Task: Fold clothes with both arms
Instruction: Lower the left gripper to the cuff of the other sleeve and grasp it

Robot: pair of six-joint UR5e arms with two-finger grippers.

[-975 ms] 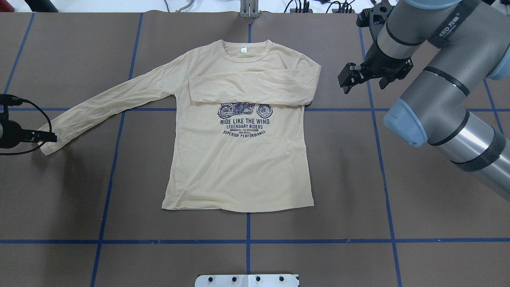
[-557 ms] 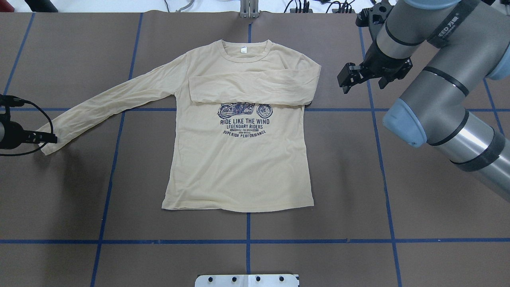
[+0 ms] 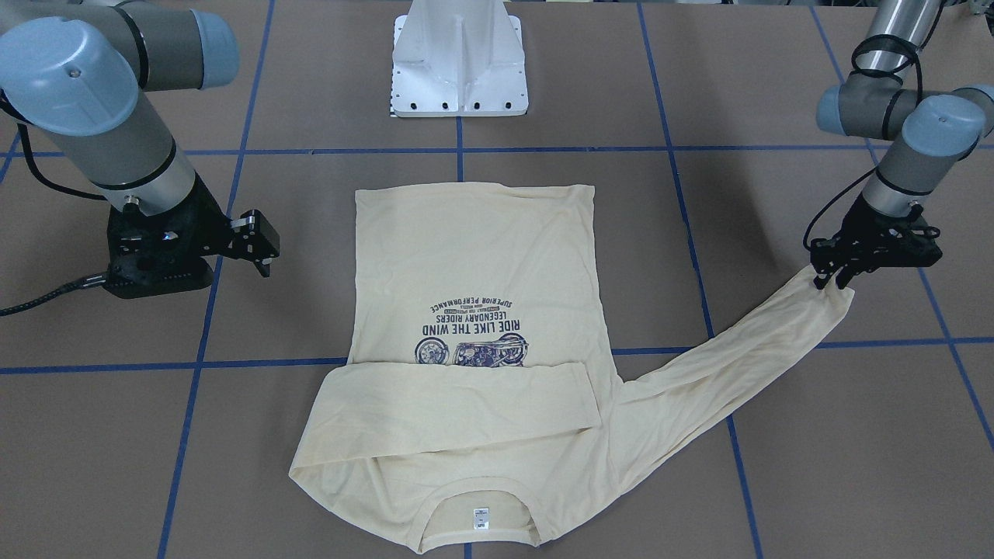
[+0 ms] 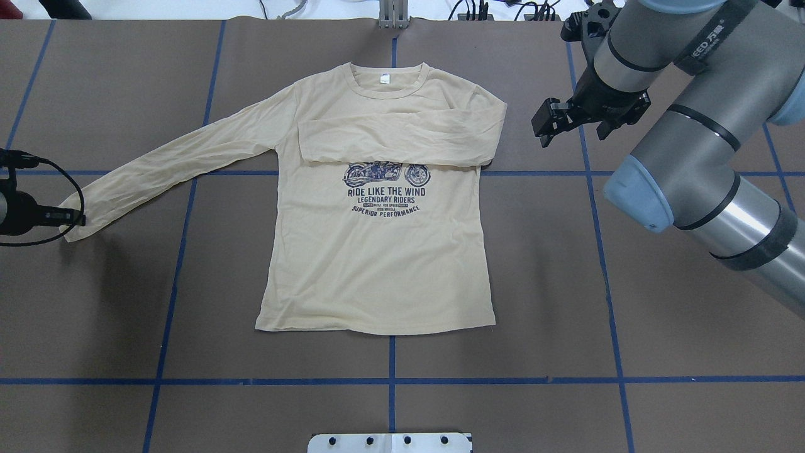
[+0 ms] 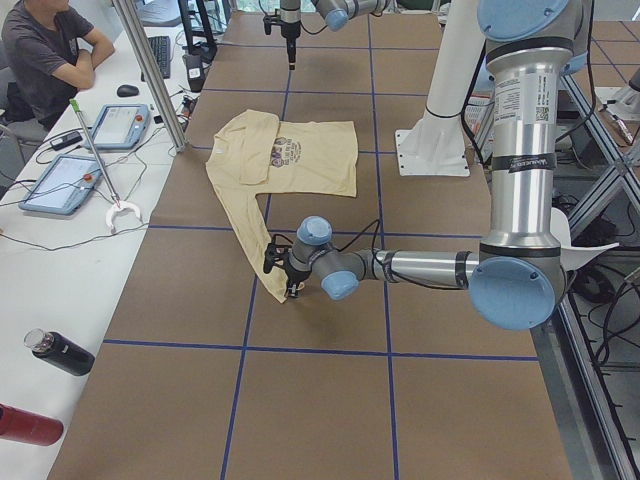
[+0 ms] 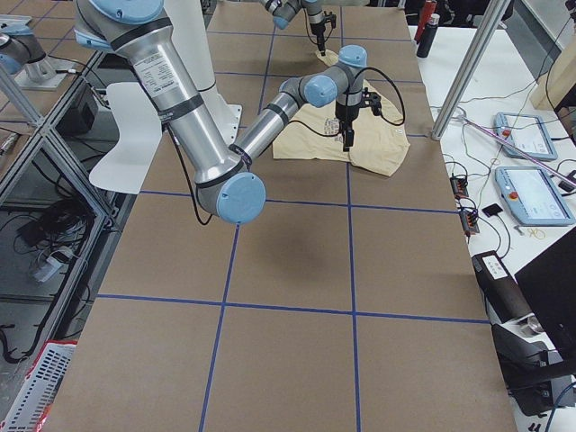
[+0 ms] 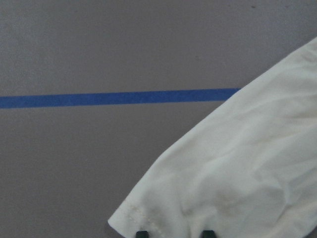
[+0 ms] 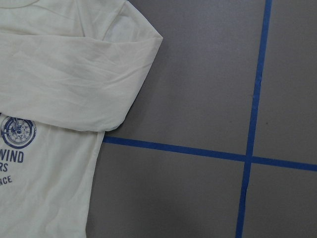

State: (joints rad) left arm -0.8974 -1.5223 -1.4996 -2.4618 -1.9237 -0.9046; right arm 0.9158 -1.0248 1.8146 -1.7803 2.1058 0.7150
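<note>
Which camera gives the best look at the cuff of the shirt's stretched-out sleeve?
The left wrist view: the cuff is close up, though blurred. The front-facing and overhead views show it small, at the left gripper; the exterior left view shows it smaller still; the right wrist view misses it.

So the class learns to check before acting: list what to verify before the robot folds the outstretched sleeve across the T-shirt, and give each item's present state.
1. Other sleeve folded across the chest: ok.
2. Outstretched sleeve lying flat and untwisted: ok.
3. Left gripper at the cuff: ok.
4. Left gripper clamped on the cuff: not ok, its fingertips stand apart.
5. Right gripper off the T-shirt: ok, it is open over the bare table.
</note>
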